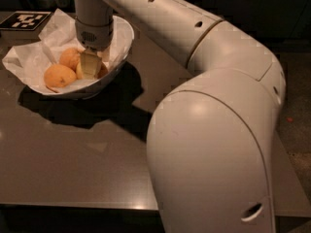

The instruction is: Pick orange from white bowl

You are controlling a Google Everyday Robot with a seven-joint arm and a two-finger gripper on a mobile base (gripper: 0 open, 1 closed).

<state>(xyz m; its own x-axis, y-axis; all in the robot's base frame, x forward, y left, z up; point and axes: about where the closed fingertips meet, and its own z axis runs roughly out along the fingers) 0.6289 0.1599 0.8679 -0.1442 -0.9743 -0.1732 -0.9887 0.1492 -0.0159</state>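
Note:
The white bowl [124, 32], lined with crumpled white paper, stands at the table's back left. Two deeper-orange fruits lie in it, one at the front left [59, 75] and one behind it [70, 57]. My gripper [91, 65] reaches straight down into the bowl, just right of those two fruits. A paler, yellower round shape, the orange [79, 71], shows right at the gripper's left side and is mostly hidden by it. A small orange patch also shows on the gripper's right side.
The bowl rests on a dark brown table [73, 149]. A black-and-white marker tag [25, 20] lies at the back left corner. My large white arm [214, 144] fills the right half of the view and hides the table there.

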